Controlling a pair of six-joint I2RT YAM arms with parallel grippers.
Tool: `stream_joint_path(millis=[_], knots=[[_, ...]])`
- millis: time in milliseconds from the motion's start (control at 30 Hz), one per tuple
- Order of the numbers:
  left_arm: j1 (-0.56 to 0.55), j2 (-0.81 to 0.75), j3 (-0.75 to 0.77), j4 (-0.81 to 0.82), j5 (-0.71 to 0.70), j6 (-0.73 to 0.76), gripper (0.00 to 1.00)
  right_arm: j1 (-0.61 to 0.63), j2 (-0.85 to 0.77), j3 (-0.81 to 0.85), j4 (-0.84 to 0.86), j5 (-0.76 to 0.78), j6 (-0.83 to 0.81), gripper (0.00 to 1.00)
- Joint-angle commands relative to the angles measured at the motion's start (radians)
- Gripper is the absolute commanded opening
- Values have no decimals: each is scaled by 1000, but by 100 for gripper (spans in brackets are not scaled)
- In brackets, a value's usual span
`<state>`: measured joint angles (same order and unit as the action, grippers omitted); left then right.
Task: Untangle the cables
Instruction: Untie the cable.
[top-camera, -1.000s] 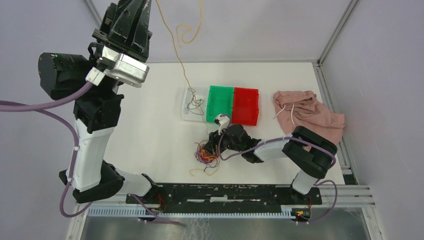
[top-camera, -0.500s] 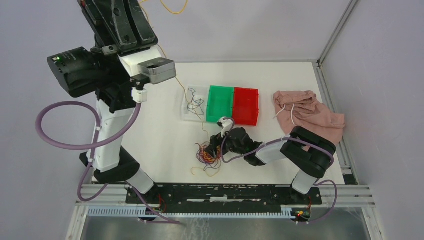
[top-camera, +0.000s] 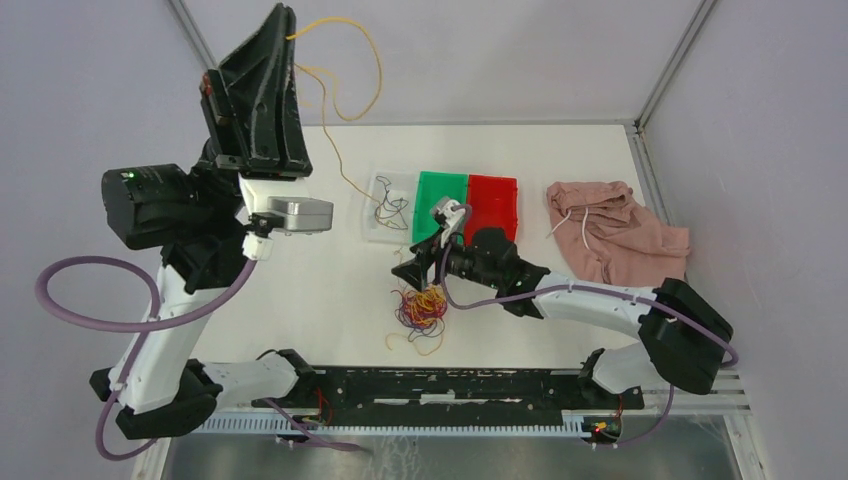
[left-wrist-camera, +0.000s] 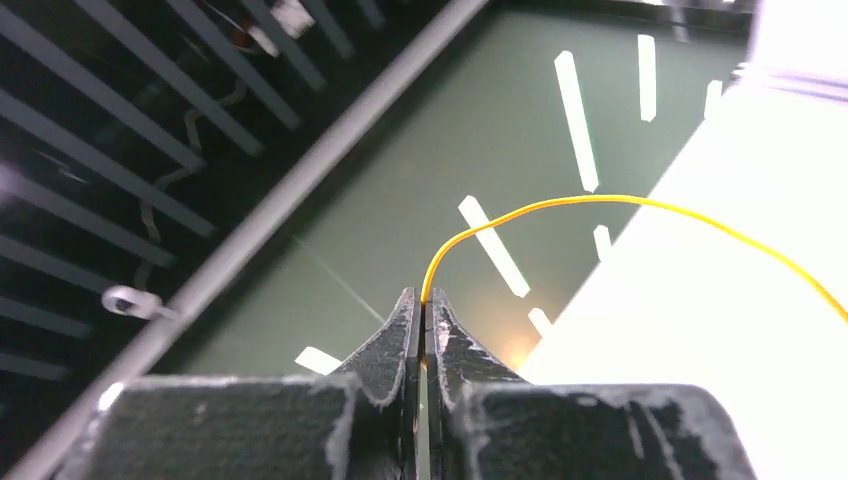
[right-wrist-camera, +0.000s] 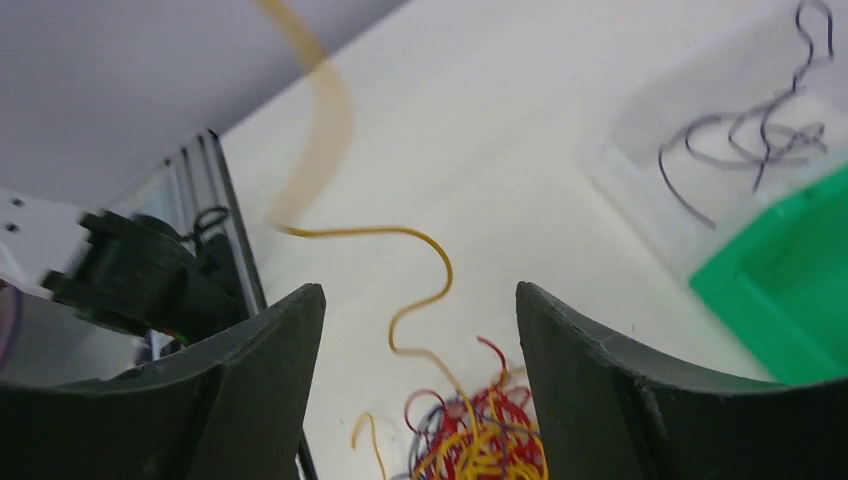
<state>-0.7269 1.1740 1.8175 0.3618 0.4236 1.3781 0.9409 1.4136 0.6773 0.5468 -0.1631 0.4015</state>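
Jaws of the left gripper (left-wrist-camera: 424, 300) are pressed together on 1 yellow cable (left-wrist-camera: 600, 205), held high at the upper left of the top view. The cable loops and trails down past the clear bin (top-camera: 371, 230), which holds dark cables (top-camera: 390, 212), and reaches the clump (top-camera: 425, 306) at center frame. The right gripper (right-wrist-camera: 420, 300) gapes wide, holding nothing, just above that clump. A green bin (top-camera: 440, 200) and a red bin (top-camera: 492, 210) sit right of the clear one, and a pink cloth (top-camera: 620, 235) lies at far right.

No readable text, labels or numbers.
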Motion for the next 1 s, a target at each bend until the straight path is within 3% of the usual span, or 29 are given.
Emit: stream_joint_path(millis=[0, 67, 167, 300, 367, 767, 900, 967], knots=[[-5, -46, -102, -113, -110, -148, 3, 5, -43, 139, -86, -110, -42, 73], [-4, -55, -120, -149, -183, -194, 3, 5, -41, 148, -56, -137, -21, 59], [-4, -66, -135, -223, -294, -231, 3, 5, -27, 156, -31, -151, 21, 25], [-5, -94, -185, -331, -395, -284, 3, 5, 10, 189, -74, -154, 14, 13], [-5, -110, -214, -405, -438, -331, 3, 5, 22, 195, -77, -134, 11, 2], [0, -269, -578, -754, -592, -739, 3, -16, 24, 229, -67, -56, 5, 0], [26, -341, -860, -746, -700, -641, 3, -34, 45, 235, -74, -47, 20, 0], [100, -369, -965, -708, -713, -581, 3, -42, 52, 231, -100, -46, 17, 8]])
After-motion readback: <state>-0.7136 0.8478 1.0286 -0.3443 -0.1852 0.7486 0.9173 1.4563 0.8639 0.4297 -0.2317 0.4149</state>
